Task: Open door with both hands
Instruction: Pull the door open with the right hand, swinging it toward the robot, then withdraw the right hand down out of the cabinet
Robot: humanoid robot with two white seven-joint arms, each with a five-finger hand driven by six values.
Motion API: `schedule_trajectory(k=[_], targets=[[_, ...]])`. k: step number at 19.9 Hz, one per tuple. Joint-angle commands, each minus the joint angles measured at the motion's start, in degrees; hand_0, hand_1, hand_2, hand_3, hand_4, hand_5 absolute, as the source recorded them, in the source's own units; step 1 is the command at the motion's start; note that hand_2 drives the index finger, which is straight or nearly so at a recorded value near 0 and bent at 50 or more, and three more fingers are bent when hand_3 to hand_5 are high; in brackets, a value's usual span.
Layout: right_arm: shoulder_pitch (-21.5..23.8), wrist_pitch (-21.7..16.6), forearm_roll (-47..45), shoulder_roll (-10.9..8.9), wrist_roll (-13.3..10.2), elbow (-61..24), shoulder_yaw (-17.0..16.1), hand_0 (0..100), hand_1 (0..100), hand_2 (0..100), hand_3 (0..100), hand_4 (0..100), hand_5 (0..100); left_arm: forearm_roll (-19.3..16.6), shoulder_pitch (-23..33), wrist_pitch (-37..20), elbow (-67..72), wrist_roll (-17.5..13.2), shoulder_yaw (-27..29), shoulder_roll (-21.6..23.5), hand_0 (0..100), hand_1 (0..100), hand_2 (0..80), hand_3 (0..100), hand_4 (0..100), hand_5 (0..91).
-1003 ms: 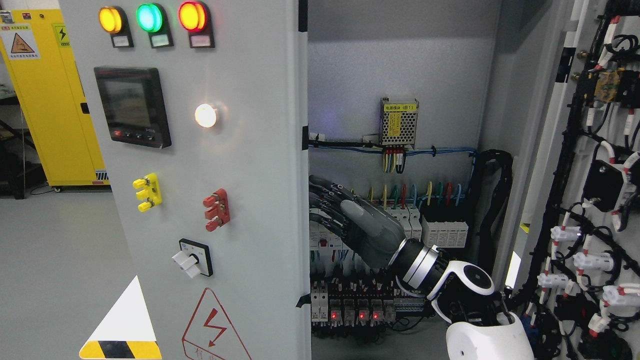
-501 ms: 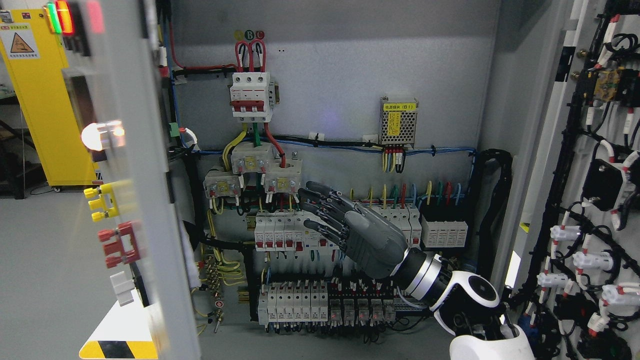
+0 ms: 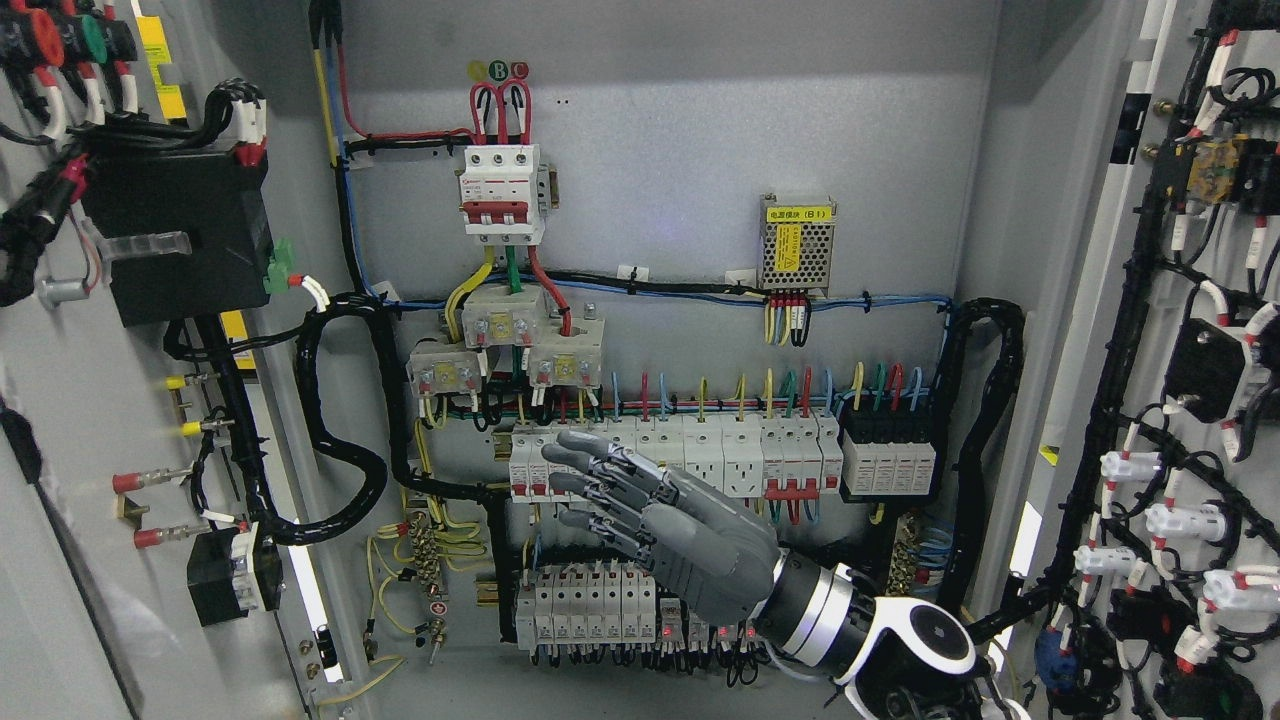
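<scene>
While both cabinet doors stand swung wide, the right robot hand [image 3: 665,530] floats in front of the wiring inside, its arm entering from the lower right corner. Its grey fingers [image 3: 600,470] are stretched out and slightly spread toward the left, holding nothing and touching neither door. The left door [image 3: 130,400] hangs at the picture's left edge with its inner face turned toward the camera, showing a black box [image 3: 165,235], bundled black cable [image 3: 340,460] and the backs of yellow and red terminals. The right door [image 3: 1190,350] sits at the far right, also inner face out, covered with black wire looms and white connectors with red bands. Between them the cabinet's grey back panel [image 3: 680,150] is fully exposed. A white three-pole breaker [image 3: 502,192] with red loops on top is mounted at upper centre, and a small perforated metal power supply [image 3: 798,242] with a yellow label sits to its right. A row of white breakers [image 3: 700,455] runs across the middle, just behind and above the robot hand, with another row of small modules [image 3: 590,600] showing red lights beneath it. No left robot hand shows anywhere.
</scene>
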Motion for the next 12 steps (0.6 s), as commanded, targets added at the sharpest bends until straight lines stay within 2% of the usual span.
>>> schedule_trajectory(k=[1,7,12], targets=[[4.3,0.8,0.2,-0.27,-0.6,-7.9,12.4,0,50,4,0,0,0,-0.1,0.2,0.6,-0.4,-0.2,0.0,1.3,12,56,0.0,0,0,0.0],[8.3,0.8,0.6,0.17,-0.8,-8.9,21.7,0,50,4,0,0,0,-0.1,0.2,0.5,-0.5,-0.2,0.0,1.3,12,56,0.0,0,0,0.0],[8.0,0.9,2.6,0.96,-0.8,-7.3,26.0,0,50,4,0,0,0,-0.1,0.2,0.4,-0.5,-0.2,0.0,1.4,12,56,0.0,0,0,0.0]])
